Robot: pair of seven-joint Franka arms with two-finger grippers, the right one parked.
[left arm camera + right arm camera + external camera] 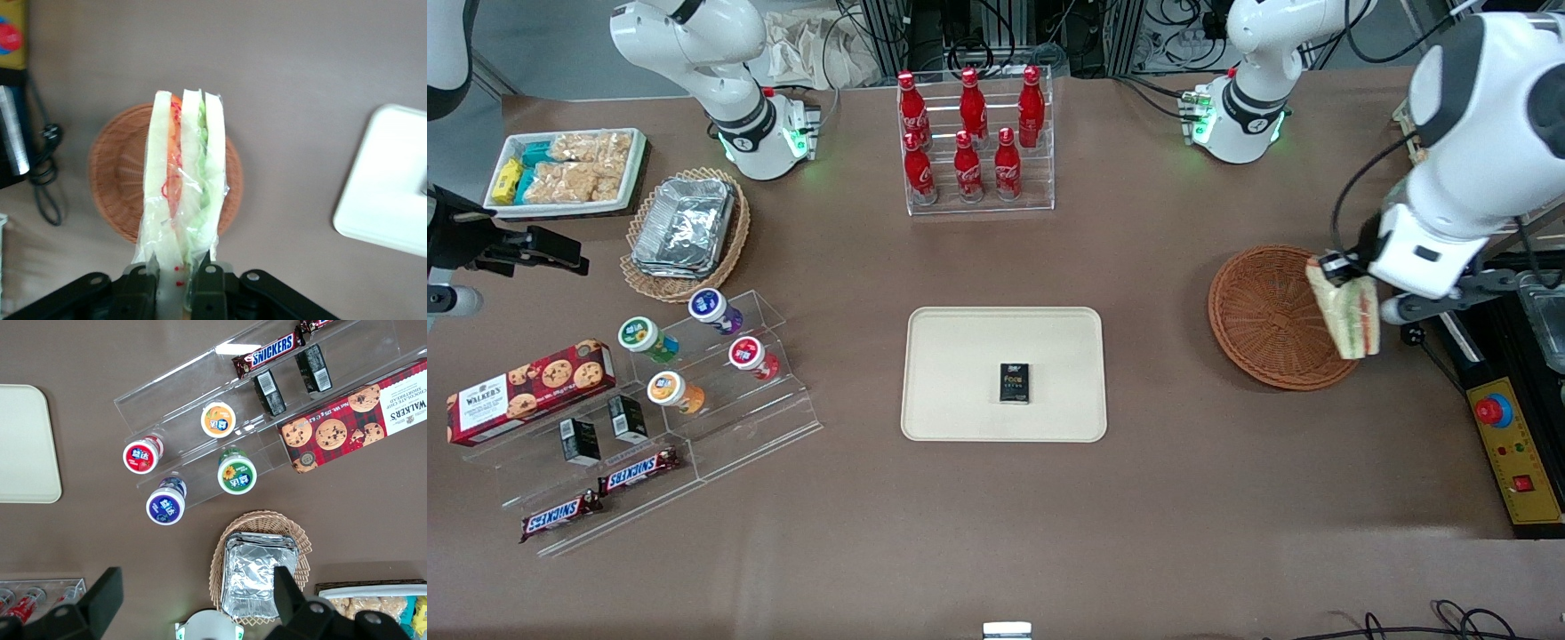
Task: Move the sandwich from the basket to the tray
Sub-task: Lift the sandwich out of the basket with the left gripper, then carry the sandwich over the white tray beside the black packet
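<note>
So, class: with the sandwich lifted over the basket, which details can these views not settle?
- Gripper fingertips: left wrist view, covered by the sandwich wrap.
- Basket interior nearest the working arm: front view, hidden by the sandwich.
- Small black box on the tray: front view, lettering too small to read.

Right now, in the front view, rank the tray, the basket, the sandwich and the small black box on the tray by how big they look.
1. tray, largest.
2. basket, clearly smaller than the tray.
3. sandwich, held by the gripper above the basket's edge; being lifted nearer the camera, it may look slightly oversized.
4. black box, smallest.
</note>
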